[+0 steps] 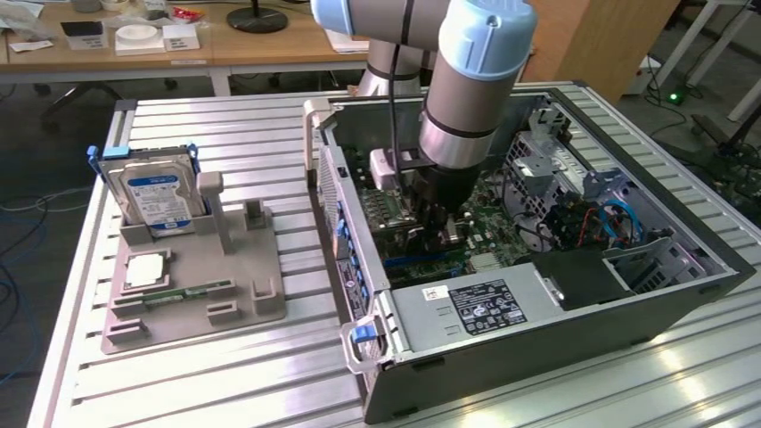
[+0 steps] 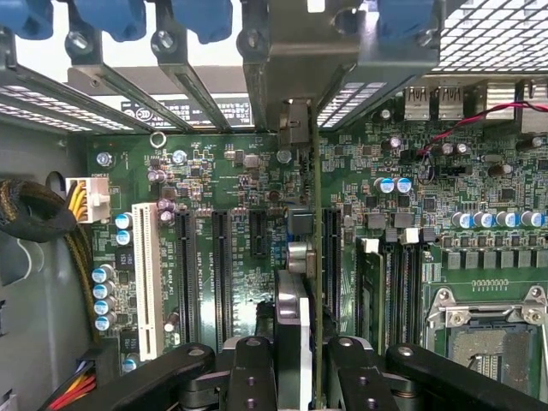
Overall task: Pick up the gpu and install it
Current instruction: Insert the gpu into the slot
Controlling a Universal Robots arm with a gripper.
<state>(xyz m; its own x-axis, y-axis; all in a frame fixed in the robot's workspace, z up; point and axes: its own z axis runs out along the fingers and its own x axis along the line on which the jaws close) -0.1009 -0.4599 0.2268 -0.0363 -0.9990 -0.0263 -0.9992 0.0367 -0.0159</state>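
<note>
Gpu [image 2: 293, 312] pinched edge-on in the one gripper [image 2: 295, 364], down inside the case [image 1: 666, 303]
Two fingers [image 2: 253, 368] clamp it tight; one hard drive [image 1: 155, 196] and one memory stick [image 1: 191, 292] sit outside the case.

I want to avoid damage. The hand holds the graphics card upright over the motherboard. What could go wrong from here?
The graphics card hangs very near the black slot; if misaligned, its edge might press on the silver capacitors beside it. The memory sticks stand close on the other side, so a sideways slip could strike them.
</note>
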